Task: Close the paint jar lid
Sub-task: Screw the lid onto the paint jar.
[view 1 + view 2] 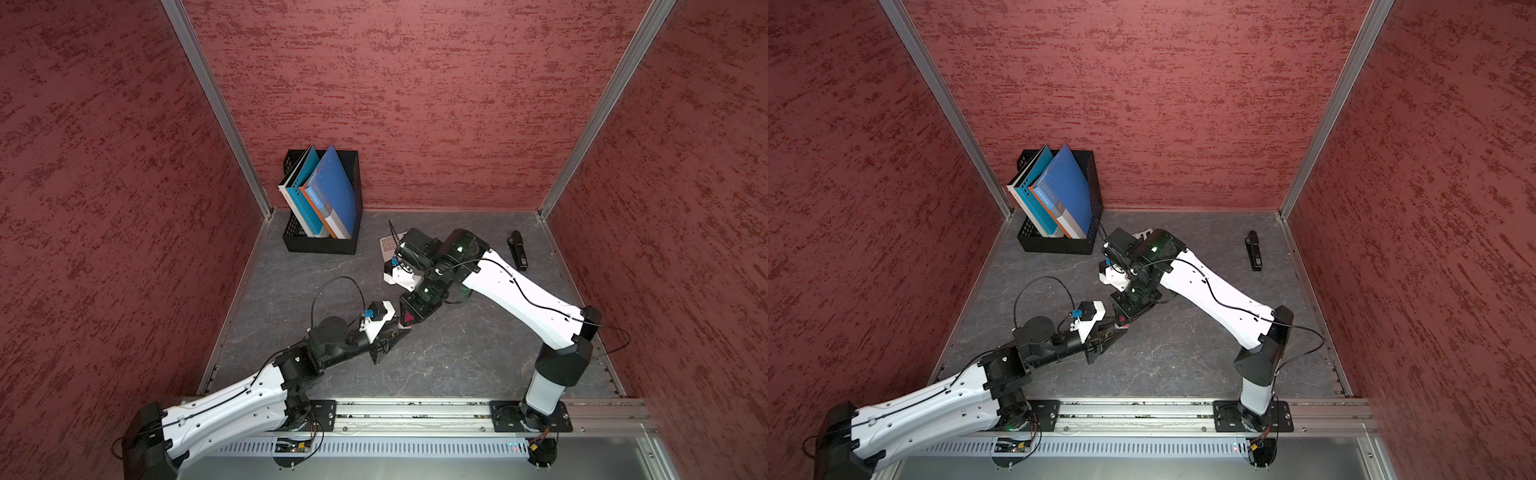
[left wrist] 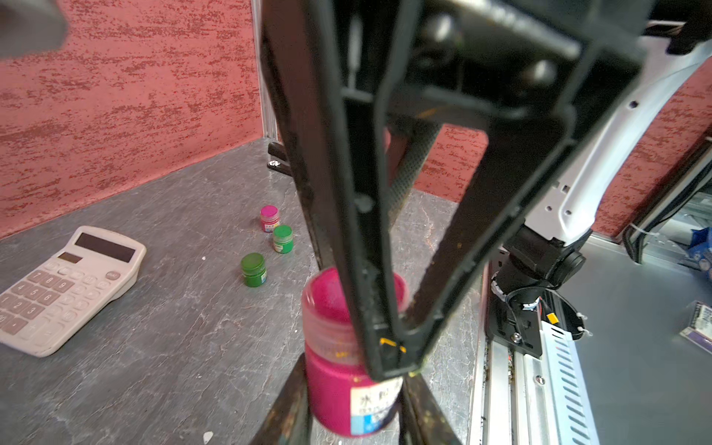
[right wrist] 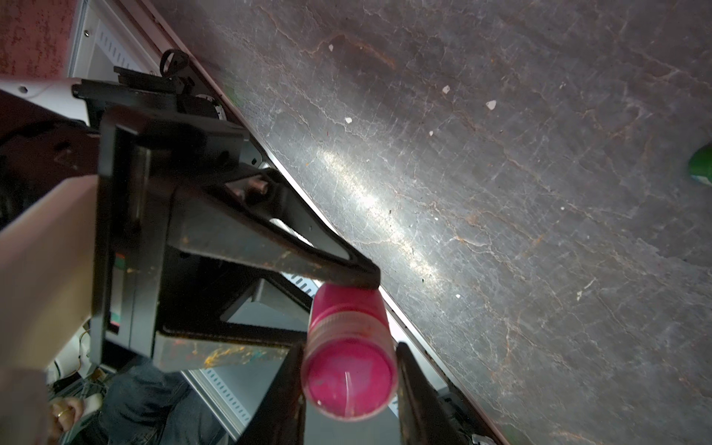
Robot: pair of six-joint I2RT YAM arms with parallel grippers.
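We see the left gripper [image 2: 354,371] clamped on the magenta paint jar [image 2: 331,389] near the middle of the table [image 1: 457,353]; the right gripper [image 3: 348,348] reaches from the far side, jaws pressed against the lid [image 3: 348,377] sitting on that jar.

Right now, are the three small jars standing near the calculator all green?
No: one green jar and another green jar stand there, but the third small jar is pink.
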